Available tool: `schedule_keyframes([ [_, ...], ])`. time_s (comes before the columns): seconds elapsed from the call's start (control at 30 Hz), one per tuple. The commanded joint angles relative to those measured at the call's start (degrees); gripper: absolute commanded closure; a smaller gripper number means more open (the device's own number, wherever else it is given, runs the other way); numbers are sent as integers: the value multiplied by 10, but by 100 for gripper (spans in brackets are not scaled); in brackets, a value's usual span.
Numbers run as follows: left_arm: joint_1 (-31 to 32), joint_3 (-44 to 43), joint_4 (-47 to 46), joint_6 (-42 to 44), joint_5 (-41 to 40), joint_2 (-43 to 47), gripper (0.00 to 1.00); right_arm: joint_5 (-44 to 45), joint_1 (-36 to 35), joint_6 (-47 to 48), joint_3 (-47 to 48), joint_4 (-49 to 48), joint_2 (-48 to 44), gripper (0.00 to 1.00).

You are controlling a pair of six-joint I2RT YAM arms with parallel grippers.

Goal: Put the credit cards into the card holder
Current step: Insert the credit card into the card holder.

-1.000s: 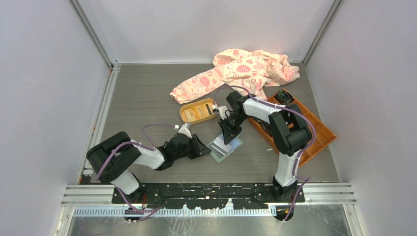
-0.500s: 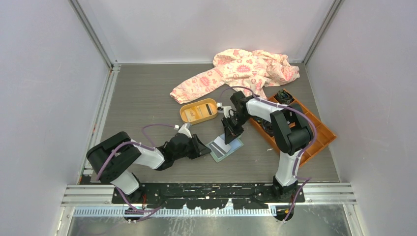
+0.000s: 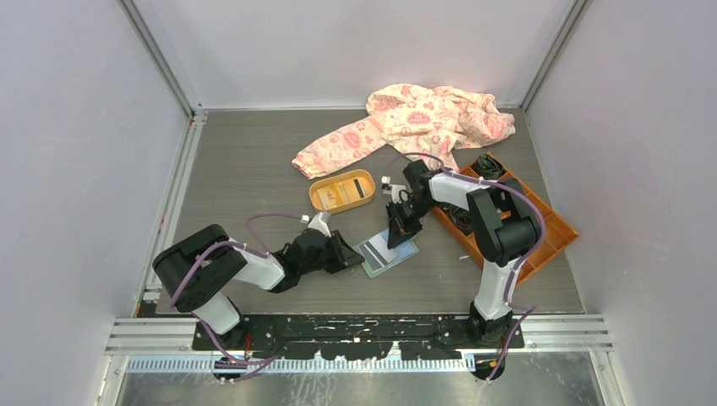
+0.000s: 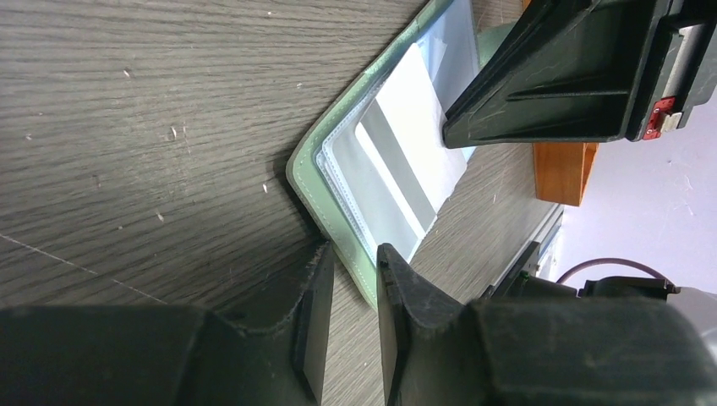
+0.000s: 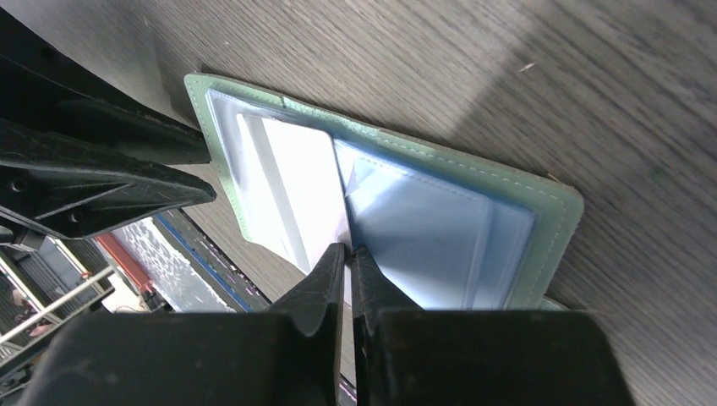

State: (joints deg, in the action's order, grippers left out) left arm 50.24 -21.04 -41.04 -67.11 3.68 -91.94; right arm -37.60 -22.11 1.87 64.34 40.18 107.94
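The pale green card holder (image 3: 404, 251) lies open on the table, its clear sleeves facing up (image 5: 440, 228). A white credit card (image 5: 296, 178) with a grey stripe lies over its left half (image 4: 418, 118). My right gripper (image 5: 348, 249) is shut on that card's edge, just above the holder's fold (image 3: 396, 237). My left gripper (image 4: 351, 258) is low on the table at the holder's near left edge (image 3: 353, 256). Its jaws stand slightly apart, astride the green rim (image 4: 309, 169), with bare table showing between them.
An orange oval tray (image 3: 342, 191) sits just behind the holder. An orange compartmented box (image 3: 541, 233) with dark items lies to the right under my right arm. A pink patterned cloth (image 3: 406, 118) is at the back. Grey walls close in both sides.
My right gripper's jaws have closed on the card, and its wrist has shifted slightly right and back over the holder. My left arm has stayed put.
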Motion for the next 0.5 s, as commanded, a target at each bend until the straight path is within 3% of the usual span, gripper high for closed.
schedule_keyframes([
  [0.0,2,-5,20,7,4,-19,73,-1,-1,-32,-13,-39,-32,95],
  [0.47,3,-11,18,5,9,-26,75,-47,-4,-62,-33,-64,-33,97],
])
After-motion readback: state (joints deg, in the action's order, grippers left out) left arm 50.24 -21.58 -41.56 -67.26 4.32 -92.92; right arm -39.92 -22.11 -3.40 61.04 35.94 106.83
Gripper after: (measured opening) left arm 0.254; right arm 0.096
